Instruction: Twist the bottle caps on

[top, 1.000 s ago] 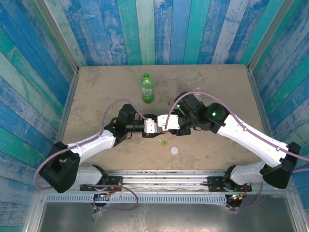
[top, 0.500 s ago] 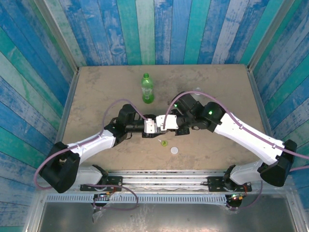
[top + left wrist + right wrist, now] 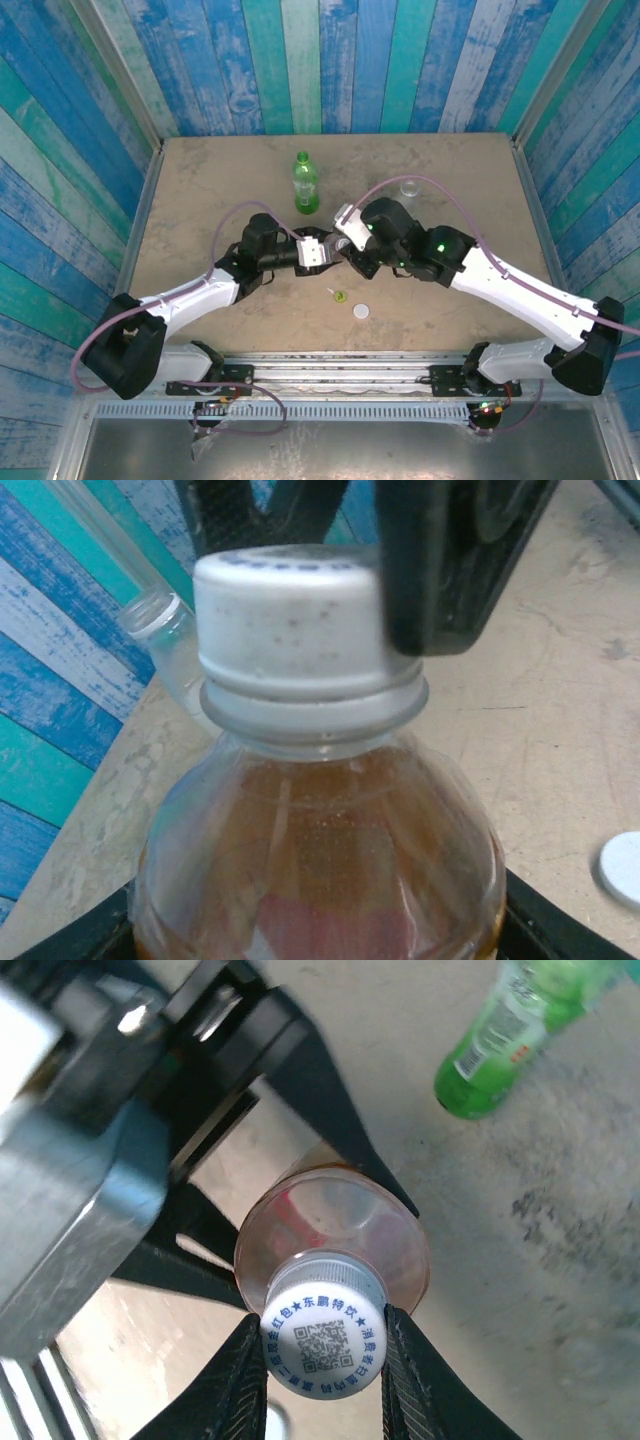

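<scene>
Caps are what this job turns on, and one white cap (image 3: 322, 1338) sits on the neck of the amber bottle (image 3: 320, 880), near the middle of the worktop (image 3: 200, 190) where our two arms meet. Our left jaws pinch the bottle's body. Our right jaws pinch the cap, one finger against each side of it.

We judge the main risk to be slip. If the right jaws turn without biting, the cap stays put and the fingers skate round its smooth skirt. If the left hold is too light, the whole bottle turns with the cap and nothing tightens. Too hard a squeeze on the soft body could buckle it or push liquid up to the neck. A cap that starts tilted would cross-thread and jam. From the left wrist it looks level, down against the collar ring.

The threads lie under the skirt, so we cannot tell how far the cap is wound on. The right finger beside the cap is a dark blur from the left wrist. Whether the bottle's base touches the worktop is unclear. The green bottle (image 3: 304, 184) is cut off at its top from the right wrist, and from above we cannot tell if it is capped. The clear bottle (image 3: 410, 188) stands open-necked. A green cap (image 3: 340, 296) and a loose white cap (image 3: 361, 311) lie just beside each other, near the arms.
</scene>
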Robot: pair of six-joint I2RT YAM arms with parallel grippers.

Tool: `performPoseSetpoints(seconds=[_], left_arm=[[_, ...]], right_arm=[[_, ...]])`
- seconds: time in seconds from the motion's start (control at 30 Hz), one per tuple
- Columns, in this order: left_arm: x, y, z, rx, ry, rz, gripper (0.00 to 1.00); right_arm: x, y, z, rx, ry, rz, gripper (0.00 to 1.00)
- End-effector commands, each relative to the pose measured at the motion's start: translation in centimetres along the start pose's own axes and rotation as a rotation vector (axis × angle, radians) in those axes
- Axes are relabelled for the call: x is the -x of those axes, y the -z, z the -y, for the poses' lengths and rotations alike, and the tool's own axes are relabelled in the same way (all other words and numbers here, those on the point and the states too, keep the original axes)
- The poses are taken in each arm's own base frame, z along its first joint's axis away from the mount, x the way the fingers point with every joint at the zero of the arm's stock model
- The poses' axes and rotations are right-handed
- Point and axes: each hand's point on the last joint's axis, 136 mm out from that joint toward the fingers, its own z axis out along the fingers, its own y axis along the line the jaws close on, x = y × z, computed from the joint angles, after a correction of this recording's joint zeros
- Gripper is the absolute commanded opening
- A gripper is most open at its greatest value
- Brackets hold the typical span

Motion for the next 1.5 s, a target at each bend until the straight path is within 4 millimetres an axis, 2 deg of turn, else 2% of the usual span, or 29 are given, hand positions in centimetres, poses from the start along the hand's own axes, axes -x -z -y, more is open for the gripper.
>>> performPoseSetpoints(seconds=[0.0,0.07,0.17,0.27,0.33,0.37,0.47,0.53,0.7,0.8,0.93,1.17,1.33,1.47], left_arm=[[1.2,0.2,-0.8,0.043,-0.020,0.042,0.55],[1.2,0.3,-0.9,0.045,-0.018,0.040,0.55],[1.3,0.3,-0.7,0.037,-0.019,0.044,0.55],[1.1,0.2,-0.2,0.012,-0.009,0.040,0.55],[0.9,0.0,0.2,-0.016,-0.003,0.035,0.56],[0.8,-0.1,0.4,-0.028,0.000,0.033,0.56],[0.7,-0.3,0.9,-0.067,0.010,0.031,0.55],[0.7,-0.3,1.1,-0.076,0.009,0.036,0.55],[0.6,-0.2,1.6,-0.107,0.001,0.048,0.55],[0.3,-0.3,1.9,-0.126,-0.002,0.044,0.55],[0.1,-0.2,2.0,-0.130,-0.001,0.038,0.55],[0.2,-0.1,2.1,-0.134,0.000,0.043,0.55],[0.0,-0.2,2.0,-0.131,0.001,0.036,0.55],[-0.1,-0.2,1.9,-0.129,0.004,0.034,0.55]], right_arm=[[0.5,0.5,3.1,-0.150,-0.459,0.086,0.00],[0.5,0.5,2.2,-0.096,-0.438,0.077,0.01],[-0.3,0.4,2.1,-0.098,-0.316,0.020,0.11],[-0.4,0.8,0.8,-0.013,-0.076,-0.041,0.33],[-0.4,1.7,-0.9,0.096,0.210,-0.052,0.51],[-0.6,2.0,-1.5,0.133,0.301,-0.049,0.55],[-0.3,2.7,-0.6,0.079,0.469,-0.005,0.58],[-0.5,2.6,-0.8,0.086,0.586,-0.002,0.60],[-0.7,2.1,-1.4,0.116,0.763,0.012,0.58],[-0.4,1.8,-1.7,0.134,0.792,0.019,0.54],[-0.6,1.3,-2.0,0.153,0.801,0.005,0.46],[-1.6,0.3,-2.4,0.197,0.812,-0.040,0.42],[-1.6,0.2,-2.5,0.205,0.788,-0.061,0.24],[-1.8,0.4,-2.7,0.218,0.771,-0.062,0.23]])
